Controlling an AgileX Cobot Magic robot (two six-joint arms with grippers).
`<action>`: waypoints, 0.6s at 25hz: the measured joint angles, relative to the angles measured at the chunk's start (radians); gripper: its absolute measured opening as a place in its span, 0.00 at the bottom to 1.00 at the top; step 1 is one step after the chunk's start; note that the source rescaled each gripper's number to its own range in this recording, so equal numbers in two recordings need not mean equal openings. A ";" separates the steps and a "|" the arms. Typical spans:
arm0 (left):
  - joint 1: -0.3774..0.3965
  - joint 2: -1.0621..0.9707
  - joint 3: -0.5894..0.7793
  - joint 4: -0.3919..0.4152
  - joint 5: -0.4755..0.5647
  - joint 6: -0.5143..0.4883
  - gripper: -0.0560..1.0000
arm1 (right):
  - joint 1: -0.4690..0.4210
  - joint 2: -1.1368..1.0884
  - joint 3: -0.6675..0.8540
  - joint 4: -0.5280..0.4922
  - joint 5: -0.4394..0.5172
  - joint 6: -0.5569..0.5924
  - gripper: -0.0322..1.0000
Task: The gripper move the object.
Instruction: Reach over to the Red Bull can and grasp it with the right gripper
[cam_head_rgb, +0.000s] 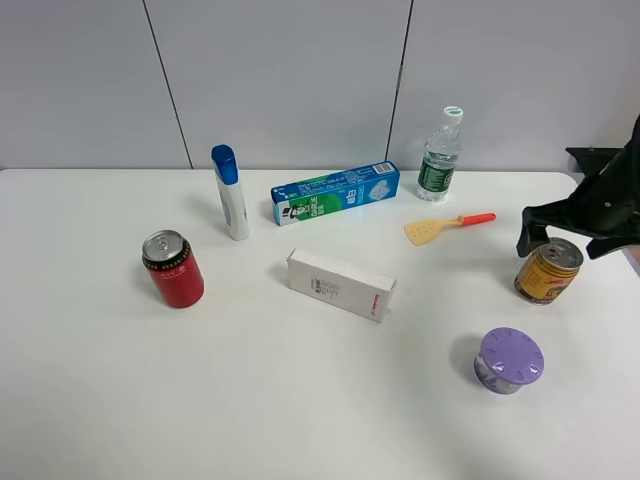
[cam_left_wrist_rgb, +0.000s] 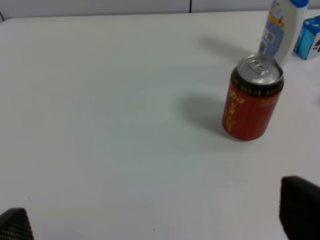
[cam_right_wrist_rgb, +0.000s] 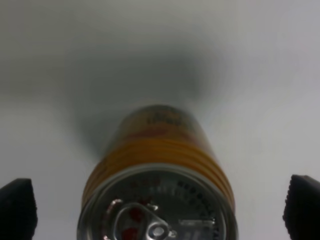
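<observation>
The golden-yellow and orange can (cam_head_rgb: 547, 272) stands on the white table (cam_head_rgb: 300, 400) at the far right. My right gripper (cam_head_rgb: 562, 238) hangs just above it, open, with a dark finger on each side of the can top. In the right wrist view the can (cam_right_wrist_rgb: 159, 165) fills the middle, its silver pull-tab top facing the camera, between the two fingertips (cam_right_wrist_rgb: 18, 209); the fingers stand apart from the can. My left gripper (cam_left_wrist_rgb: 157, 220) is open and empty over bare table and does not show in the exterior high view.
A red can (cam_head_rgb: 173, 268) stands at the left and also shows in the left wrist view (cam_left_wrist_rgb: 252, 102). Also on the table: a white and blue bottle (cam_head_rgb: 230, 192), a blue toothpaste box (cam_head_rgb: 335, 193), a white box (cam_head_rgb: 340, 284), a water bottle (cam_head_rgb: 440, 156), an orange spatula (cam_head_rgb: 447, 226), a purple-lidded jar (cam_head_rgb: 508, 360).
</observation>
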 joint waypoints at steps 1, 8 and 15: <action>0.000 0.000 0.000 0.000 0.000 0.000 1.00 | 0.006 0.006 0.000 0.001 -0.004 -0.003 1.00; 0.000 0.000 0.000 0.000 0.000 0.000 1.00 | 0.052 0.058 -0.001 -0.001 -0.007 -0.005 1.00; 0.000 0.000 0.000 0.000 0.000 0.000 1.00 | 0.058 0.064 -0.001 -0.036 0.043 -0.004 1.00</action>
